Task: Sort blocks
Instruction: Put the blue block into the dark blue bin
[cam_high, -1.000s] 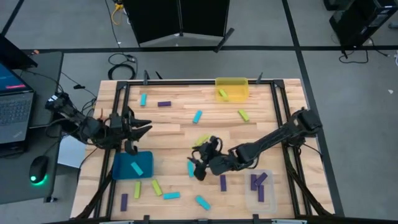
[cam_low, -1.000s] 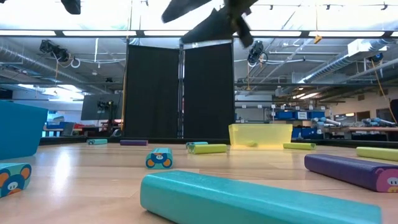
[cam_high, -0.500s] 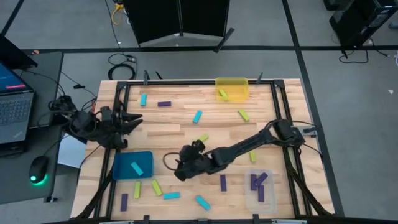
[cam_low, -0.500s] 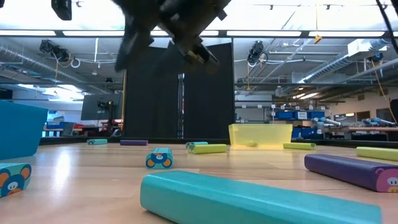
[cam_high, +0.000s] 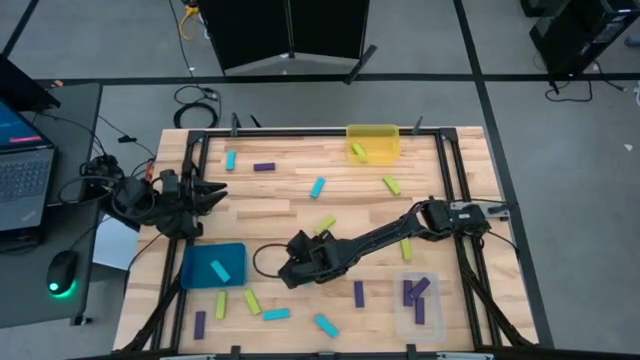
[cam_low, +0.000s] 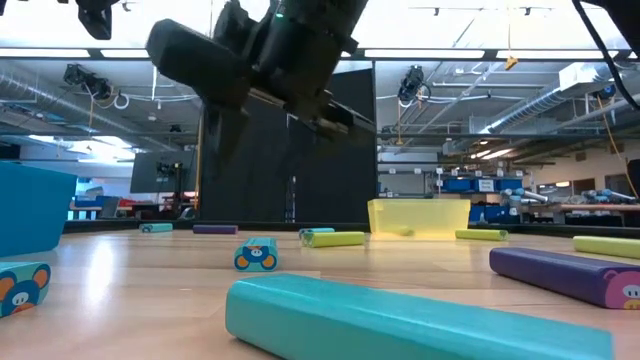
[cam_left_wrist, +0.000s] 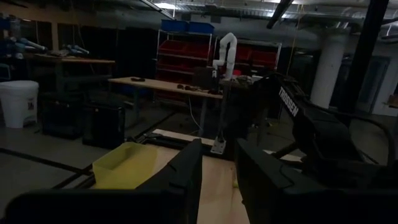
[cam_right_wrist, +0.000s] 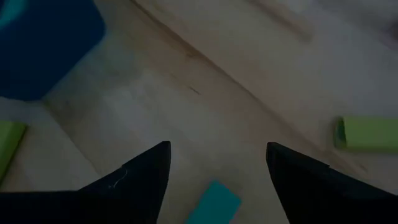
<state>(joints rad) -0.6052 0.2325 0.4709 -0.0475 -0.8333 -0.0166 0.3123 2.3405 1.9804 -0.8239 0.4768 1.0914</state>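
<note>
Looking straight down: right gripper (cam_high: 292, 272) hangs low mid-table, just beside the teal bin (cam_high: 212, 266); left gripper (cam_high: 215, 190) waits by the table's (cam_high: 280, 205) left edge. Blocks (cam_high: 318, 187) lie scattered — some in the bins. Low view: a cyan block (cam_low: 400, 325) lies nearest. Right wrist view: fingers (cam_right_wrist: 140, 177) spread wide, empty. Left wrist view: fingers (cam_left_wrist: 186, 171) narrowly parted — nothing between.

Three bins (cam_high: 372, 143), two arms (cam_high: 400, 232), about twenty blocks (cam_high: 318, 187)
</note>
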